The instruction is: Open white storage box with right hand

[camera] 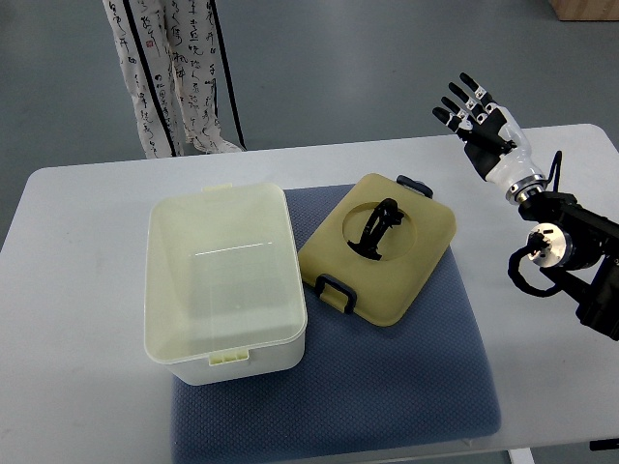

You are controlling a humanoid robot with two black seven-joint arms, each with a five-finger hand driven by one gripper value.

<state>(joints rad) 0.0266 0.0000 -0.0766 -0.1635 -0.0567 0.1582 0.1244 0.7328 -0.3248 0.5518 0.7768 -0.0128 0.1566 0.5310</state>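
The white storage box (224,280) stands open on the left part of a blue mat (387,387), its inside bare. Its yellowish lid (379,248) lies flat beside it on the mat, to the right, with a black handle (377,230) in a round recess and black clips at two edges. My right hand (474,111) hovers above the table's far right, well apart from the lid, fingers spread and holding nothing. The right forearm (561,246) comes in from the right edge. The left arm does not show.
The white table (87,213) carries the mat and box. A person's patterned trouser legs (169,72) stand beyond the far edge at upper left. A brown box corner (588,8) shows at top right.
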